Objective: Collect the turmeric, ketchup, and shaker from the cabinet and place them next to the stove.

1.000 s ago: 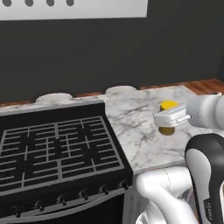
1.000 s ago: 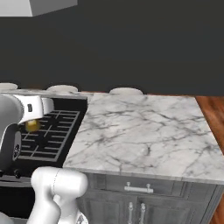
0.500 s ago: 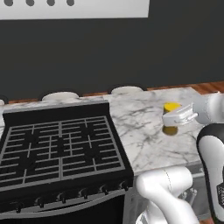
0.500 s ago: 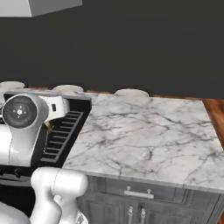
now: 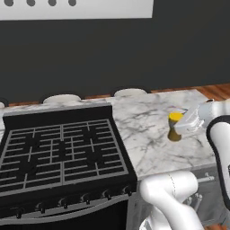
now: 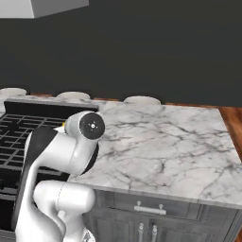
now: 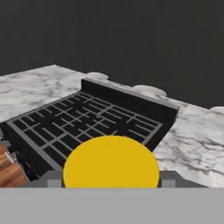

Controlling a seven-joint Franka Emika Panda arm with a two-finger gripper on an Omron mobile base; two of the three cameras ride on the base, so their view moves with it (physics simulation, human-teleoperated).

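Observation:
My gripper (image 5: 183, 126) is shut on the turmeric (image 5: 174, 127), a squat yellow-orange jar, and holds it well above the marble counter (image 5: 143, 134) a short way right of the stove (image 5: 63, 152). In the hand view the jar's yellow cap (image 7: 110, 164) sits between my two fingertips (image 7: 52, 181), with the black stove (image 7: 87, 122) ahead of it. In the right base view my own arm covers the jar, next to the stove (image 6: 19, 134). The ketchup, the shaker and the cabinet are out of view.
Three pale rounded dishes (image 5: 63, 97) (image 5: 130, 92) sit along the counter's back edge by the dark wall. The marble counter (image 6: 160, 146) stretches right to a wooden strip (image 6: 231, 127). Drawer handles (image 6: 149, 208) show below the counter front.
The views have shifted slightly, so the camera moved. The arm has turned, its elbow swinging right in the right base view, and the jar has sunk a little toward the counter.

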